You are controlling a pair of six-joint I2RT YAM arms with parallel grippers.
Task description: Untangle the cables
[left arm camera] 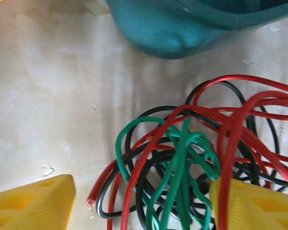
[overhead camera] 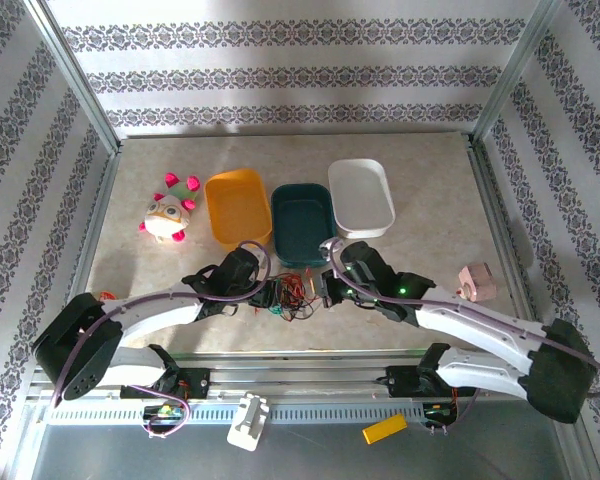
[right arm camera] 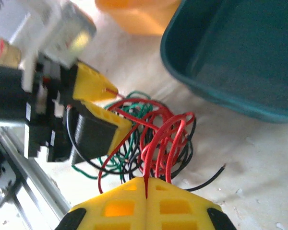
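Observation:
The cables [overhead camera: 290,296] are a small knot of thin red, green and black wires on the table, just in front of the teal tray [overhead camera: 302,222]. My left gripper [overhead camera: 265,296] reaches them from the left. Its jaws stand apart, open [left arm camera: 143,191], and the green, black and red loops [left arm camera: 182,153] lie between the yellow fingers [left arm camera: 36,203], with the right-hand finger touching the wires. My right gripper [overhead camera: 322,290] comes in from the right. It is shut [right arm camera: 146,181] on one red cable [right arm camera: 156,143], which rises out of the bundle into the closed yellow pads.
An orange tray [overhead camera: 238,205], the teal tray and a white tray [overhead camera: 361,195] stand in a row behind the bundle. A plush toy [overhead camera: 167,215] sits at the left and a pink object [overhead camera: 477,282] at the right. The metal rail runs along the near edge.

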